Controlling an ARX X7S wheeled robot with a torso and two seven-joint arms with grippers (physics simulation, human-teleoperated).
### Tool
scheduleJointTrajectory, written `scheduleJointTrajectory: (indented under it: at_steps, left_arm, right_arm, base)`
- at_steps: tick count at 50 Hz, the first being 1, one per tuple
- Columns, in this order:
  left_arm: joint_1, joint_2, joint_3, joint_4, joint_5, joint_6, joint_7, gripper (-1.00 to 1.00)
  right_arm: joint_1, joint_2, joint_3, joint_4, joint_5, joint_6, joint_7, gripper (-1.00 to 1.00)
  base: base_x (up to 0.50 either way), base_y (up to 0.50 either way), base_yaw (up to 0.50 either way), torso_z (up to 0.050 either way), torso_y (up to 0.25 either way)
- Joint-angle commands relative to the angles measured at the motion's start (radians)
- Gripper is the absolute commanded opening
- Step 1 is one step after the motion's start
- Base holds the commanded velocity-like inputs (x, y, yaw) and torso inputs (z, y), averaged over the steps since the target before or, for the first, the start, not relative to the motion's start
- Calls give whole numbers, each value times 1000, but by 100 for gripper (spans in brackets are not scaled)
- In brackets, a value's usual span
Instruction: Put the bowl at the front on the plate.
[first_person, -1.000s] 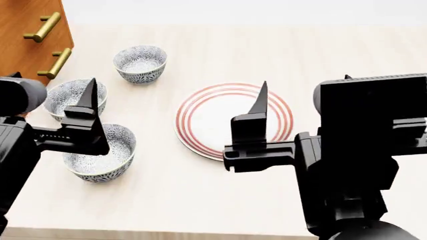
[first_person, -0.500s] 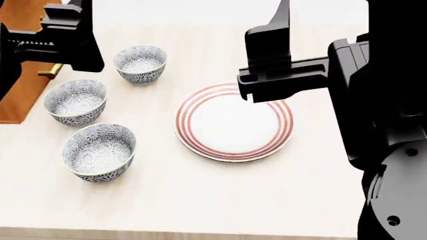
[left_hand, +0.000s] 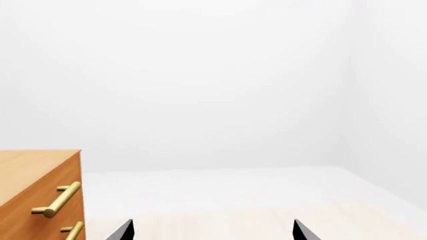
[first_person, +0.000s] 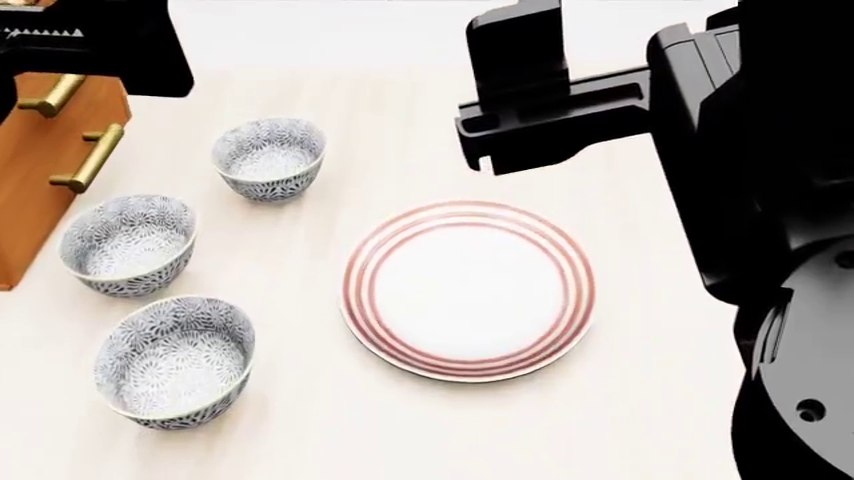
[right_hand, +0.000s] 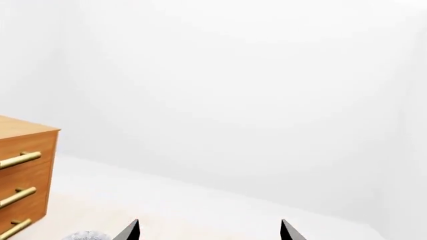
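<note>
1. Now both my arms are raised high above the table (first_person: 400, 440), clear of everything on it.
2. My left gripper (left_hand: 212, 231) holds nothing; its two tips stand wide apart, pointing out toward the white wall, with the drawer unit (left_hand: 40, 195) to one side.
3. My right gripper (right_hand: 209, 231) is also empty, its tips spread wide.
4. Nearest me on the table sits the front bowl (first_person: 174, 362), upright, at my left.
5. Two matching bowls stand behind it in a curved row: the middle bowl (first_person: 128, 244) and the far bowl (first_person: 268, 158).
6. The plate (first_person: 467, 290) lies flat and bare, right of the bowls, near the front bowl but not touching it.
</note>
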Motion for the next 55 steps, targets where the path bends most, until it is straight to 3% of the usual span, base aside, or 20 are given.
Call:
scheduleJointTrajectory:
  at_steps: [1,55]
  left_arm:
    - [-2,-17,7,-11,-49,19,-43,100]
    - [46,-96,97,-16,-83,135,-57,100]
  right_arm:
    - [14,9,-29,2,-10,-21,-19,100]
    - [-1,57,-75,-2,21,-98,-1,100]
  base:
    - [352,0,0,0,0]
    - [134,0,0,0,0]
